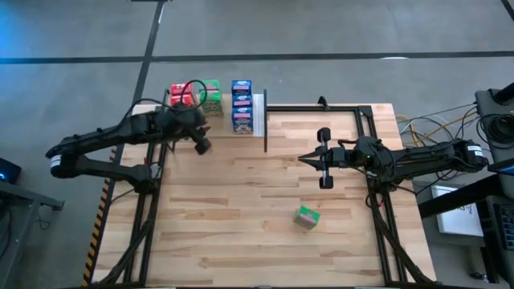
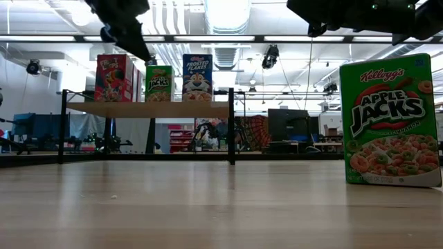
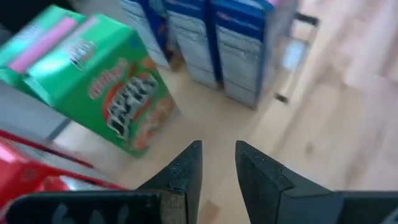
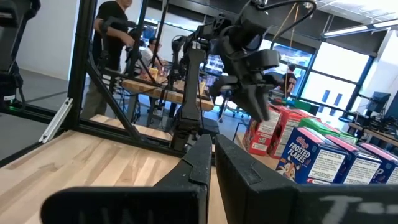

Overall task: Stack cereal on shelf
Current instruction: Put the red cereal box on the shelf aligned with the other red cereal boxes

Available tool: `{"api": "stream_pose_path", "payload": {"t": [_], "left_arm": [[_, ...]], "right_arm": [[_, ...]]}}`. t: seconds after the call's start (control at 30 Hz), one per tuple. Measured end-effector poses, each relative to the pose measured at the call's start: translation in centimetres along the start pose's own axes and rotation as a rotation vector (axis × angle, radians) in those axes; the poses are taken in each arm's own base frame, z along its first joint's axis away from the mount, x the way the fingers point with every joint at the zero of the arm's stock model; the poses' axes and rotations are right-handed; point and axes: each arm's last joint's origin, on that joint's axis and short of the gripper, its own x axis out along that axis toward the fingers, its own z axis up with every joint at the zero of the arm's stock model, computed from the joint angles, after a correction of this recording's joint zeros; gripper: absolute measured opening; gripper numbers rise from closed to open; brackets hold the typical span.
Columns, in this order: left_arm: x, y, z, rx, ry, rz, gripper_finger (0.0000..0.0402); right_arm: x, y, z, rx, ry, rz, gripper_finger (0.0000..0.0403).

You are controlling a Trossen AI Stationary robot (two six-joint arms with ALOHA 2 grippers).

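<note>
The shelf (image 1: 259, 114) stands at the table's far edge, its panel (image 2: 149, 109) raised on black uprights. Red boxes (image 1: 181, 95), two green boxes (image 1: 210, 92) and blue boxes (image 1: 242, 104) stand on it on their bottom ends. My left gripper (image 1: 201, 146) hovers just in front of them, narrowly open and holding nothing; its wrist view shows the green boxes (image 3: 99, 87) and the blue boxes (image 3: 205, 37) ahead of the fingertips (image 3: 219, 155). Another green box (image 1: 306, 217) stands alone on the table, large in the low view (image 2: 391, 121). My right gripper (image 1: 303, 159) hangs shut above the table's middle right.
Bare wooden tabletop (image 1: 241, 209) lies between the shelf and the lone green box. A black frame (image 1: 353, 108) runs round the far right corner. People and workbenches (image 4: 118, 37) show in the room beyond the table.
</note>
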Motion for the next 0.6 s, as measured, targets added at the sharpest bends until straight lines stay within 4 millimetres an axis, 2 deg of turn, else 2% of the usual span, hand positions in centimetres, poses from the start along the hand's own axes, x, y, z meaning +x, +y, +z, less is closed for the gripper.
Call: {"api": "stream_pose_path", "payload": {"t": [0.33, 0.6], "left_arm": [[1.8, 0.0, -0.4, 0.046, 0.074, 0.251, 0.008], [1.9, 0.0, -0.6, 0.06, 0.095, 0.271, 0.008]], "right_arm": [[0.0, 0.0, 0.0, -0.002, 0.002, 0.0, 0.0013], [0.0, 0.0, -0.1, -0.001, 0.004, 0.001, 0.0013]]}}
